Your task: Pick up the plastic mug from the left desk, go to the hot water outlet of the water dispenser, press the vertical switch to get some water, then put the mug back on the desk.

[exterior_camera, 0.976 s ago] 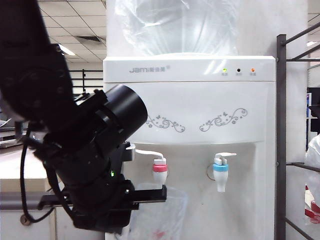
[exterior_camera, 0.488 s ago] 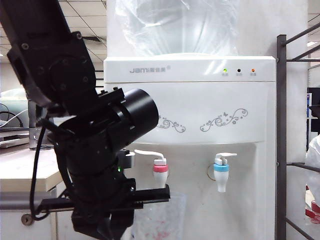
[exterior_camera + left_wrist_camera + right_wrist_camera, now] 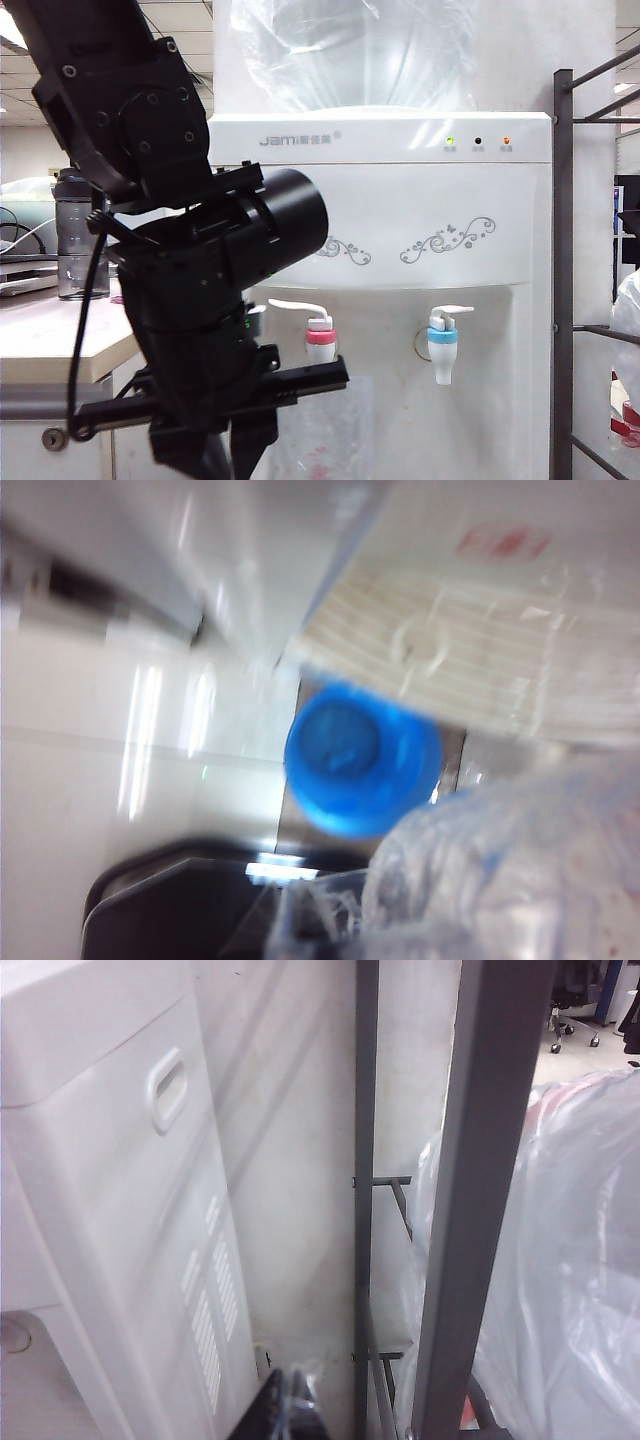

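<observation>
The left end effector hangs low in front of the water dispenser, at the left of the exterior view; its jaws are drawn narrow and grip the plastic mug by its wall; the mug is off the bench, in the air, under the hot water outlet and close to it; whether rim and tap touch cannot be told. The left wrist view is blurred; it shows the mug's clear dimpled plastic beside a dark finger, with a round blue object and a pale ribbed panel beyond.

The vertical switch stands out leftward from the top of the red-collared tap; the blue-collared tap is further right on the same white front. The left bench lies at the left edge behind the arm; a smoky-grey bottle stands upright on it.

The right end effector shows only as a dark tip at the edge of the right wrist view; how its jaws stand cannot be told; it sits beside the dispenser's white side wall, near a grey metal rack and a clear plastic bag.
</observation>
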